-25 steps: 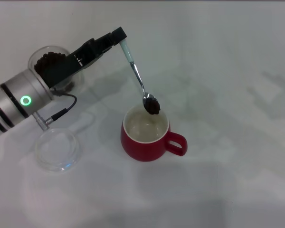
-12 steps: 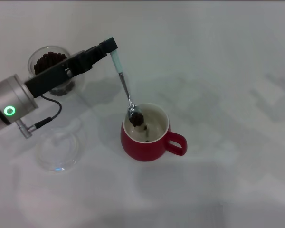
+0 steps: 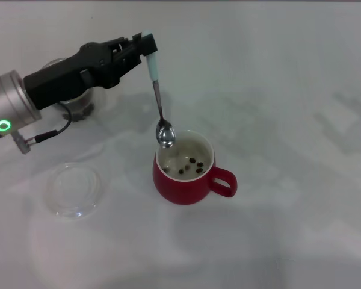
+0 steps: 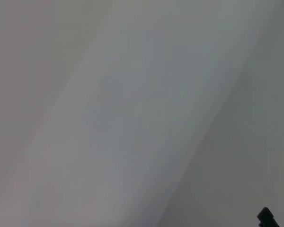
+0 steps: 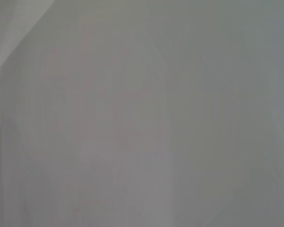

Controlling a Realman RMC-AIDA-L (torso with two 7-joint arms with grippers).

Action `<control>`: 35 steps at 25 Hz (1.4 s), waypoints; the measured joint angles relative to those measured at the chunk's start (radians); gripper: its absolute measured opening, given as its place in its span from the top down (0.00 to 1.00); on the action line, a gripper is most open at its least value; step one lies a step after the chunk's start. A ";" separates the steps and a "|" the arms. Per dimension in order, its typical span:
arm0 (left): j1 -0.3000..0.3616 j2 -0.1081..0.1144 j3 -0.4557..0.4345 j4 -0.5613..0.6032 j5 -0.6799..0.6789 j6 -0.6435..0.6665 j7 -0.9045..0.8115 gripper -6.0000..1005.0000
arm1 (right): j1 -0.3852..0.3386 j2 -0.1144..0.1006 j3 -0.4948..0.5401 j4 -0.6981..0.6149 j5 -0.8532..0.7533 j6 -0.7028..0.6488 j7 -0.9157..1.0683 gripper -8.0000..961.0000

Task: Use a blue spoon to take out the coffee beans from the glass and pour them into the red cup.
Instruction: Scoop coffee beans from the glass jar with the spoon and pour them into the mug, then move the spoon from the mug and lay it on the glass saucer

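In the head view my left gripper [image 3: 145, 46] is shut on the pale blue handle of the blue spoon [image 3: 158, 105]. The spoon hangs steeply, its empty metal bowl just above the far-left rim of the red cup [image 3: 186, 180]. A few coffee beans [image 3: 192, 165] lie on the cup's cream inside. The glass [image 3: 78, 102] with beans is mostly hidden behind my left arm at the far left. The right gripper is not in view. The wrist views show only blank pale surface, plus a small black tip in the left one's lower right corner.
A flat clear glass dish [image 3: 72, 189] lies on the white table to the left of the red cup. The cup's loop handle [image 3: 225, 182] points right.
The spoon dipped into the red cup, tipped its beans out, and has risen again, now empty. My left arm has swung up and over the glass.
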 joint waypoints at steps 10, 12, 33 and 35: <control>0.014 0.010 -0.010 -0.018 -0.039 0.056 -0.013 0.87 | 0.000 0.004 0.000 0.003 0.003 0.015 0.004 0.27; 0.065 0.011 -0.009 -0.049 -0.067 0.086 -0.037 0.87 | 0.000 0.005 0.000 0.002 0.005 0.020 0.004 0.27; 0.459 -0.020 -0.011 -0.135 -0.217 0.106 -0.013 0.87 | 0.002 -0.016 -0.005 0.003 -0.002 0.043 0.044 0.27; 0.460 -0.022 -0.012 -0.135 -0.243 0.092 -0.011 0.87 | -0.001 -0.016 -0.006 0.003 -0.003 0.042 0.044 0.27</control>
